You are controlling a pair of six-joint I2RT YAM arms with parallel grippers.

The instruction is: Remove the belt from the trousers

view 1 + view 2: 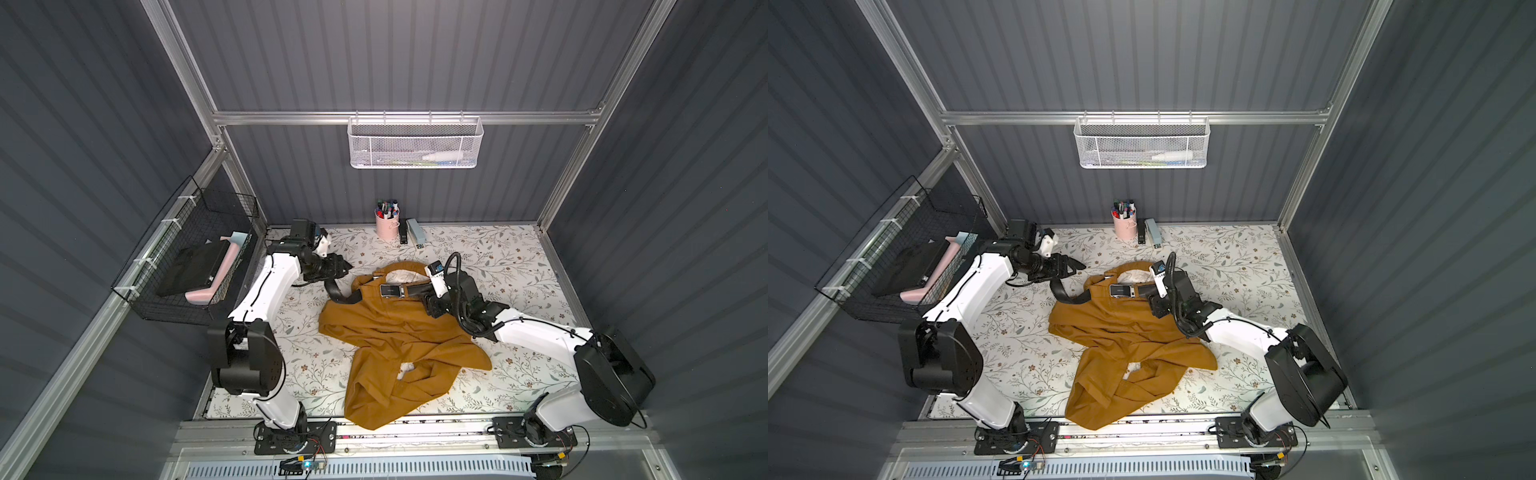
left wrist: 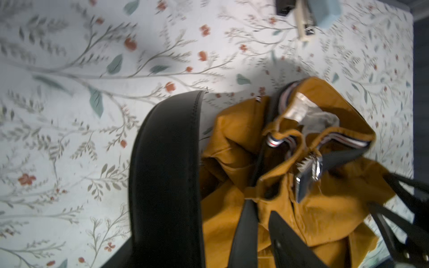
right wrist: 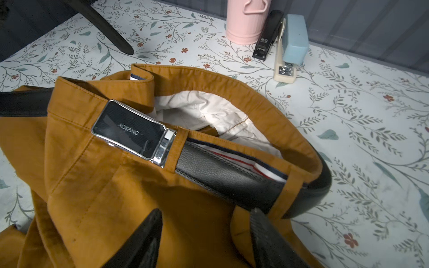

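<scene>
The mustard trousers [image 1: 399, 340] lie crumpled mid-table, waistband toward the back wall. The black belt [image 1: 409, 289] is threaded through the waistband loops, and its silver buckle [image 3: 134, 132] rests on the front. The belt's free end [image 1: 336, 291] sticks out on the left and arcs upward; it is a wide strap [image 2: 167, 174] in the left wrist view. My left gripper [image 1: 348, 266] hovers open just above that end, with one finger [image 2: 287, 241] over the cloth. My right gripper [image 3: 206, 222] is open over the cloth just below the belt, right of the buckle.
A pink pen cup [image 1: 387, 224], a black stapler [image 3: 267, 37] and a blue stapler [image 3: 293, 44] stand by the back wall. A white mesh basket [image 1: 415, 141] hangs above them. A black wire basket [image 1: 187, 266] hangs on the left wall. A floral mat [image 1: 519, 270] covers the table.
</scene>
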